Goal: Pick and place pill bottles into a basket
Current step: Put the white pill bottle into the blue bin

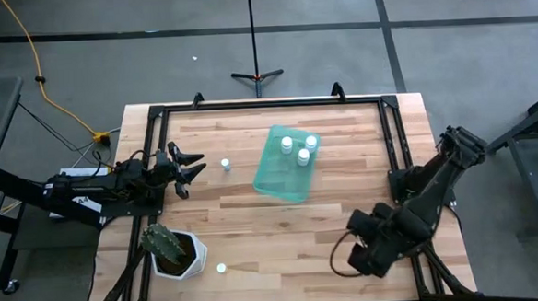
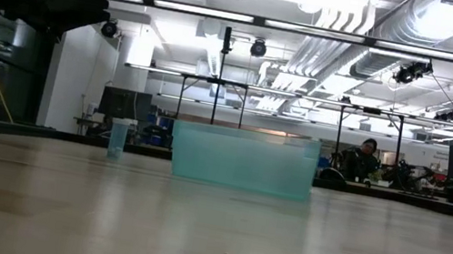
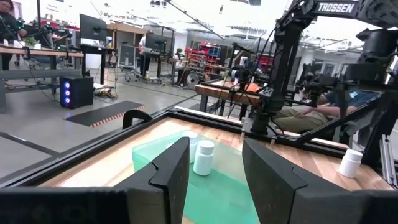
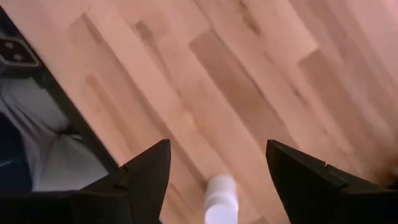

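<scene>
The teal basket [image 1: 284, 168] lies on the table's far middle and holds three white pill bottles [image 1: 303, 155]; it also shows in the low view [image 2: 242, 159]. One bottle [image 1: 225, 164] stands on the wood just ahead of my left gripper [image 1: 194, 169], which is open and empty and points toward the basket [image 3: 214, 146]. Another bottle [image 1: 222, 268] stands near the front edge. My right gripper [image 1: 359, 245] hangs over the near right part of the table, open [image 4: 217, 149], its fingers well above a bottle [image 4: 221, 198] without touching it. That bottle is hidden in the high view.
A white hexagonal pot with a cactus [image 1: 171, 250] stands at the near left, beside the front bottle. A black frame [image 1: 267, 104] runs around the table's edge. Bare wood lies between the basket and the right gripper.
</scene>
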### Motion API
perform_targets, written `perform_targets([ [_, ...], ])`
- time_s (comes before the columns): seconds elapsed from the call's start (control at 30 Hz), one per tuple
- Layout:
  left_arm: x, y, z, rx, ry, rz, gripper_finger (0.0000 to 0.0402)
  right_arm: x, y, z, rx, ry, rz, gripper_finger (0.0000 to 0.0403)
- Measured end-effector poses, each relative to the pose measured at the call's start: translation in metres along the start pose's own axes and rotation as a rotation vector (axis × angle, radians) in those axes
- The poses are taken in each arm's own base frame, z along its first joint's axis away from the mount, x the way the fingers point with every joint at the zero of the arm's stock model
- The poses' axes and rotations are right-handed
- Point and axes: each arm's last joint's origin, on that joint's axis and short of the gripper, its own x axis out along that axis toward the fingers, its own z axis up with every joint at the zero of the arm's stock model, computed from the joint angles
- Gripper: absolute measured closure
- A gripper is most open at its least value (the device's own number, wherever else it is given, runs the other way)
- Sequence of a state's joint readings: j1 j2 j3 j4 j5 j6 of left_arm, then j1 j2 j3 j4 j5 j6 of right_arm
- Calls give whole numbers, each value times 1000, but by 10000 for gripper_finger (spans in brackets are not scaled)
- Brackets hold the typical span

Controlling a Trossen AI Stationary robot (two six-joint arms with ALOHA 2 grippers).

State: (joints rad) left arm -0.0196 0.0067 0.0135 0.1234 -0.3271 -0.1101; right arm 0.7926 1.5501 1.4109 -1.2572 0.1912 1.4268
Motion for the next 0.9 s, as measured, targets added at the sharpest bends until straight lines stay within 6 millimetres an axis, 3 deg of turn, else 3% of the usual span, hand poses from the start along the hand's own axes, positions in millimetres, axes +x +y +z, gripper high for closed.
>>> perform_targets([
  [0.2,0,0,0,1,2,0,218,0,5,-27,-38,49,1,148],
  [0.5,0,0,0,0,-1,6,218,21,16,-62,-58,199,-104,148],
  [0.9,0,0,0,-26,-1,13,218,47,24,-68,-9,178,-213,148],
])
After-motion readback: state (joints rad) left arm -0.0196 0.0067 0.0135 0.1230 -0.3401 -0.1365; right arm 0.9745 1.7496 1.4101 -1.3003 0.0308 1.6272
